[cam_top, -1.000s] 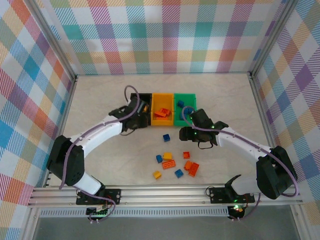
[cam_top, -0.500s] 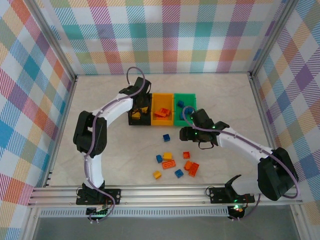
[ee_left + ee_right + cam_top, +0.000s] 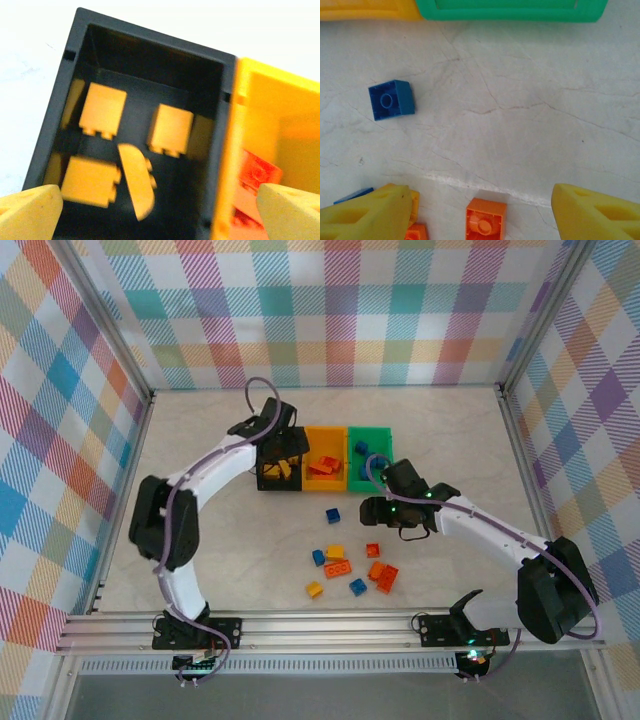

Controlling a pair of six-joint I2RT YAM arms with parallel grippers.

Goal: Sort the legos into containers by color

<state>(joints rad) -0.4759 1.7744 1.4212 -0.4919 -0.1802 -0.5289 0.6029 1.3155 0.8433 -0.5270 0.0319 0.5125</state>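
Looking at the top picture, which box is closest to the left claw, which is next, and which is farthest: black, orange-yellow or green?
1. The black bin: right under the left claw.
2. The orange-yellow bin: middle of the row.
3. The green bin: right end of the row.

Yellow legos [image 3: 102,110] blurred; orange-yellow bin [image 3: 262,112] cropped.

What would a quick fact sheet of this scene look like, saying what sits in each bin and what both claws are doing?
Left gripper: open, above the black bin
Black bin holds: yellow bricks
Orange-yellow bin: orange-red bricks
Green bin: blue bricks
Right gripper: open, low over the table, near a lone blue brick
Unsorted: mixed bricks loose on the table before the bins
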